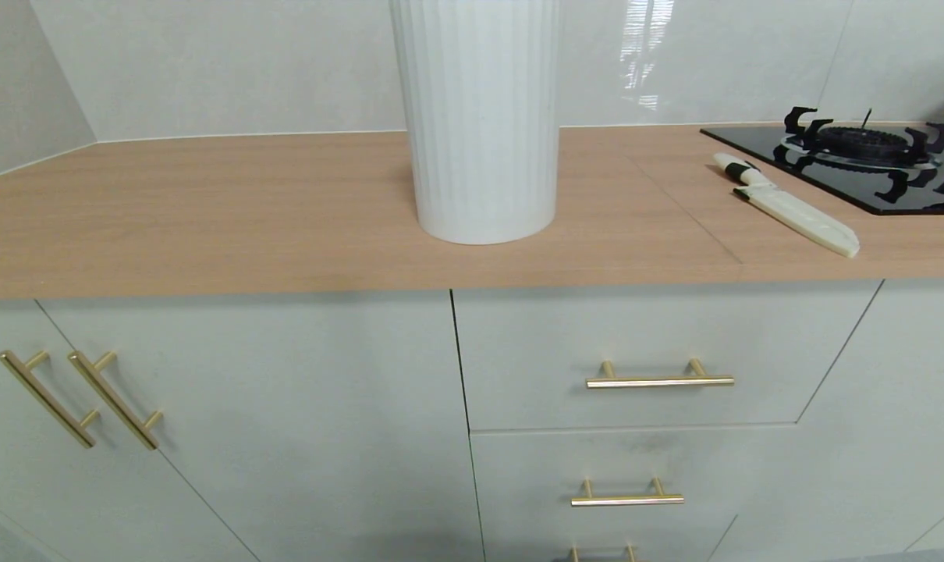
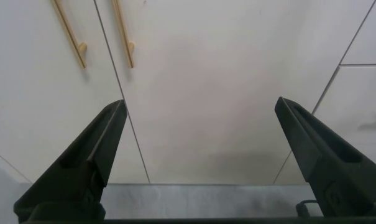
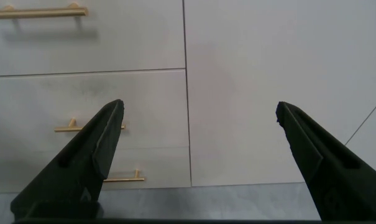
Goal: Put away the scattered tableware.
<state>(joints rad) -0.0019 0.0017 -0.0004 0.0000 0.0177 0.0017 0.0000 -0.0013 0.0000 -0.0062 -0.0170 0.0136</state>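
Observation:
A white knife [image 1: 788,206] with a black band on its handle lies flat on the wooden countertop [image 1: 207,226], at the right, just in front of the hob. A tall white ribbed container [image 1: 480,117] stands in the middle of the counter. My left gripper [image 2: 200,112] is open and faces the white cupboard doors [image 2: 225,87] low down, with nothing between its fingers. My right gripper [image 3: 200,112] is open too, facing the drawer fronts [image 3: 88,93], and holds nothing.
A black glass hob [image 1: 870,164] with a gas burner sits at the counter's far right. Below the counter are cupboard doors with gold handles [image 1: 82,398] at the left and stacked drawers with gold handles [image 1: 659,380] in the middle. Tiled wall behind.

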